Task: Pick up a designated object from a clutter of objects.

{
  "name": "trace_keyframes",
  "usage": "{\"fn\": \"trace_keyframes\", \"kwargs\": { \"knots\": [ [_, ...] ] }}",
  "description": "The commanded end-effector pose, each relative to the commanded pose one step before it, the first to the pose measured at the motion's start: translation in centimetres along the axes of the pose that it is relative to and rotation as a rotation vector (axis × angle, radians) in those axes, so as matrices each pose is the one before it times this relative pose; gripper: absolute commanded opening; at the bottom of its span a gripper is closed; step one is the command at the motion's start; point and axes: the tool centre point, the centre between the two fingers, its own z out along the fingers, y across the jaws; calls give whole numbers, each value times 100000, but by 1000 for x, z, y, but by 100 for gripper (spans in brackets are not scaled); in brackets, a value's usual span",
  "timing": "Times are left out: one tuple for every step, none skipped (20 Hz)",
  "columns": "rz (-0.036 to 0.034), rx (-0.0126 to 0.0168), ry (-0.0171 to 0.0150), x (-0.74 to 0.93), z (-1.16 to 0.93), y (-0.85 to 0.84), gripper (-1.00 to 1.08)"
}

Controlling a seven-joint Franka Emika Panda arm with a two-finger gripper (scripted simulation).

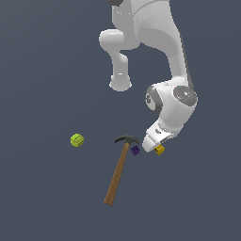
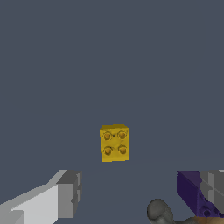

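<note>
Four things lie on the dark tabletop (image 1: 42, 197): a hammer (image 1: 118, 171), a green ball (image 1: 77, 140), a purple block (image 1: 135, 150) and the yellow block (image 2: 114, 143) that is wanted. None has been lifted; the yellow block sits on the surface just beside the purple one, near the hammer's head. The tool (image 2: 138, 192) hangs low over the yellow block with its fingers (image 2: 65, 192) spread wide and nothing between them, so by my reckoning the approach is nearly done, while the last descent, the closing and the lift remain. No box, tray or other container shows in either view.
</note>
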Motion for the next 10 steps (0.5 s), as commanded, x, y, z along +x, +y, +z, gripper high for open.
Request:
{"fn": "trace_keyframes", "kwargs": {
  "knots": [
    [-2744, 266, 223, 271, 1191, -843, 100],
    [-759, 100, 20, 63, 341, -249, 100],
    [-619, 84, 18, 51, 279, -204, 100],
    [-481, 67, 14, 39, 217, -159, 100],
    [-345, 49, 11, 28, 155, -115, 100],
    [-205, 29, 6, 16, 93, -68, 100],
    [-68, 10, 2, 5, 31, -23, 100],
    [338, 12, -146, -62, -124, 66, 100],
    [0, 0, 0, -1, 35, 1, 100],
    [0, 0, 0, -3, 104, 2, 100]
  ]
}}
